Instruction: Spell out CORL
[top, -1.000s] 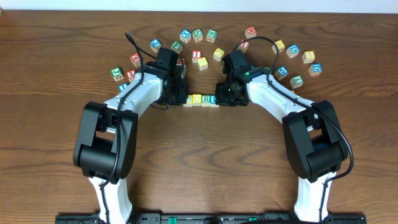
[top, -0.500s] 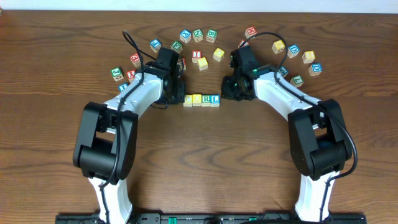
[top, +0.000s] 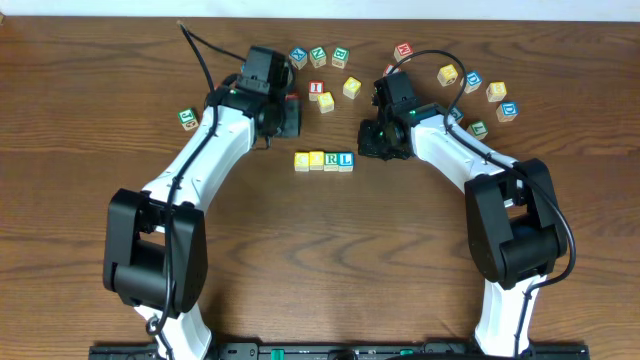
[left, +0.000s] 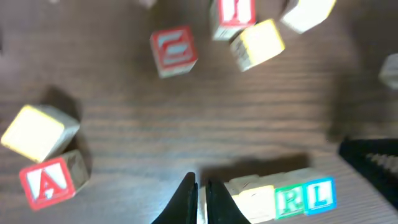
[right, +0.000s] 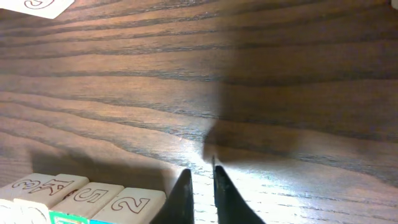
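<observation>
The CORL row (top: 324, 160) sits on the counter (top: 90, 200) as 4 cubes touching side by side, its long axis running straight across between my 2 arms. The R (top: 332, 160) and L (top: 346, 160) read clearly. The 2 yellow faces on the other end are too small for me to read from overhead.

My right end effector (top: 374, 146) is the nearer one. It is just off the L end and almost in line with the row's axis. On the right wrist view the fingers (right: 185, 190) are pinched nearly together with nothing between them, and the row (right: 93, 200) is low and to the left of them, close but apart.

My left end effector (top: 289, 116) is clenched and empty. It is farther away, past the yellow end, among the spare cubes (top: 351, 87). From its wrist camera the row (left: 280, 199) is down and to the right of the tips (left: 200, 183), with R (left: 289, 200) and L (left: 319, 194) showing.

The word looks laid out to me, so I think what comes next is a retreat. The row lies toward centre from both arms. The right should back off outward along the axis, away from the L, because any drift inward would shove all 4 cubes. The left has more room but needs to watch the spare cubes around it.
</observation>
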